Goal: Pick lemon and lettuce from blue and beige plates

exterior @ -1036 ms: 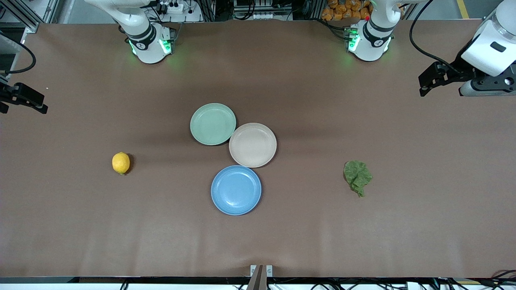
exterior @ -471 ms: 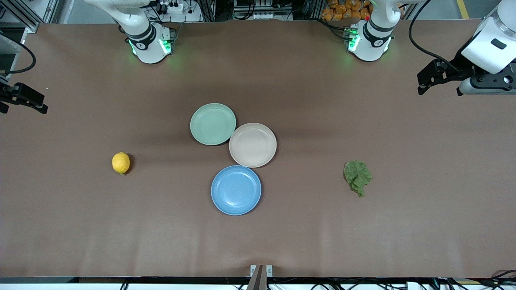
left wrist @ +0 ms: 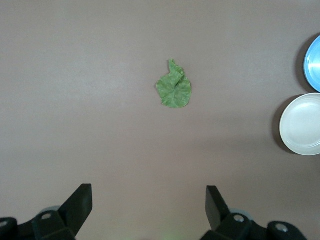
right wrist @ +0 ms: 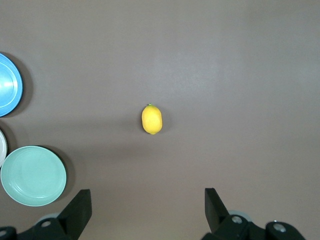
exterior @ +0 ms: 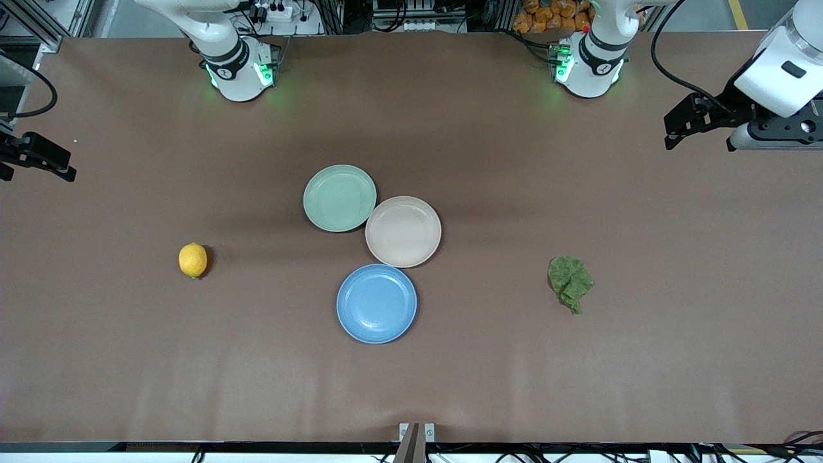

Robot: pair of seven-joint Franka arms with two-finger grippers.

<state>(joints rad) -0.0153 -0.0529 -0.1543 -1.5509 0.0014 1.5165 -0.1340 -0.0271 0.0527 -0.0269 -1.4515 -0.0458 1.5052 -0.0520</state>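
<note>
The lemon [exterior: 193, 260] lies on the bare table toward the right arm's end; it also shows in the right wrist view [right wrist: 152, 119]. The lettuce [exterior: 569, 281] lies on the bare table toward the left arm's end, and in the left wrist view [left wrist: 174, 90]. The blue plate [exterior: 376, 303] and the beige plate [exterior: 403, 231] sit empty mid-table, touching. My left gripper [exterior: 669, 134] [left wrist: 149, 207] is open and empty, high over the table at the left arm's end. My right gripper [exterior: 64, 170] [right wrist: 148, 207] is open and empty, high over the right arm's end.
An empty mint-green plate [exterior: 339, 197] touches the beige plate on the side nearer the robot bases. The table's front edge [exterior: 411, 442] runs along the bottom of the front view. Cables and equipment stand past the robot bases.
My left gripper has shifted slightly toward the robot bases and the table's middle. The right arm, the lemon, the lettuce and the plates have not moved.
</note>
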